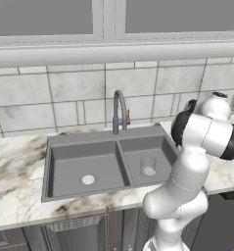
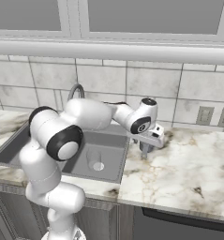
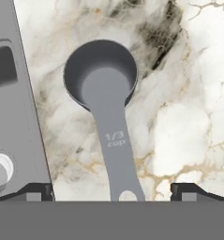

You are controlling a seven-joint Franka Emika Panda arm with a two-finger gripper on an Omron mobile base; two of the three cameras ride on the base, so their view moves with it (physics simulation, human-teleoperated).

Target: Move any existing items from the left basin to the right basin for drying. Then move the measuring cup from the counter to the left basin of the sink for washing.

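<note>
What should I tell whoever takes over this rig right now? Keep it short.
Claw: open and holding nothing, poised above the measuring cup's handle.
Measuring cup: lying on the counter, just right of the sink.
Clear glass: standing upright in the right basin, by its drain.
Left basin: holds nothing but its drain.
Done: the glass is moved over for drying.
Left: grip the measuring cup and put it in the left basin.

Dark grey measuring cup [image 3: 101,75] — veined marble counter [image 3: 188,117].
</note>
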